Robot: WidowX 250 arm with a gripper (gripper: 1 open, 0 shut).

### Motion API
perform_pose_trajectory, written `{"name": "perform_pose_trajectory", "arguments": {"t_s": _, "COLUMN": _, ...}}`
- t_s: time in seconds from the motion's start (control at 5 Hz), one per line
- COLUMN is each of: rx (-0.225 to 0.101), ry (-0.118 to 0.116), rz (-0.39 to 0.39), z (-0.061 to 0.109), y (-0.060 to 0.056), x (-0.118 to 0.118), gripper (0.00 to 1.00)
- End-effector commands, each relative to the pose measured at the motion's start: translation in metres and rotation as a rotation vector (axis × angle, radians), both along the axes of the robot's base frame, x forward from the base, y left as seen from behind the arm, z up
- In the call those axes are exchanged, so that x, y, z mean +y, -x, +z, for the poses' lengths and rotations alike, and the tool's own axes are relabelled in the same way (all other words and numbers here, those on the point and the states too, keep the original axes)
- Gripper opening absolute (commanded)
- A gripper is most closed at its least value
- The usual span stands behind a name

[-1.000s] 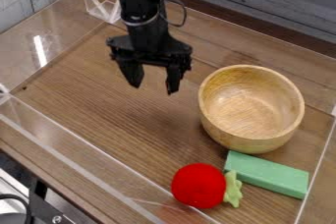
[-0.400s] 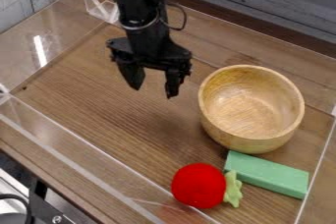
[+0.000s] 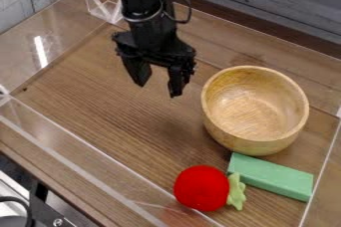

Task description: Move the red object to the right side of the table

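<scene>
The red object [image 3: 202,187] is a small rounded red plush fruit with a light green leafy end, lying near the front edge of the brown wood-grain table [image 3: 107,112]. It touches the flat green block beside it. My black gripper [image 3: 159,82] hangs open and empty above the table's middle, to the left of the wooden bowl and well behind and left of the red fruit.
A wooden bowl [image 3: 254,108] stands at the right. A flat green rectangular block [image 3: 270,176] lies in front of the bowl, right of the fruit. Low clear acrylic walls [image 3: 80,146] border the table.
The gripper has shifted slightly to the right and toward the front and turned a little. The fruit, block and bowl have not moved.
</scene>
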State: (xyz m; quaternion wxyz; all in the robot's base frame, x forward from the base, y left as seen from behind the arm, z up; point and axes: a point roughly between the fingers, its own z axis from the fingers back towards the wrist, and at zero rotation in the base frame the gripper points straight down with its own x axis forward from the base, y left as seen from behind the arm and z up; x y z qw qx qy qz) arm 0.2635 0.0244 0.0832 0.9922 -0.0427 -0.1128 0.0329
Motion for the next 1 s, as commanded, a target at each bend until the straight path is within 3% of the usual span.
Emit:
{"name": "perform_pose_trajectory", "arguments": {"t_s": 0.0, "rx": -0.063, "ry": -0.006, "rz": -0.017, "z": 0.012, "y": -0.005, "x": 0.009, "gripper": 1.0}}
{"name": "perform_pose_trajectory", "arguments": {"t_s": 0.2, "rx": -0.053, "ry": -0.007, "rz": -0.021, "z": 0.006, "y": 0.001, "x": 0.019, "gripper": 1.0}}
{"name": "perform_pose_trajectory", "arguments": {"t_s": 0.4, "rx": -0.055, "ry": -0.019, "rz": 0.031, "z": 0.003, "y": -0.005, "x": 0.018, "gripper": 1.0}}
{"name": "perform_pose_trajectory", "arguments": {"t_s": 0.8, "rx": -0.082, "ry": -0.027, "rz": 0.012, "z": 0.004, "y": -0.002, "x": -0.002, "gripper": 1.0}}
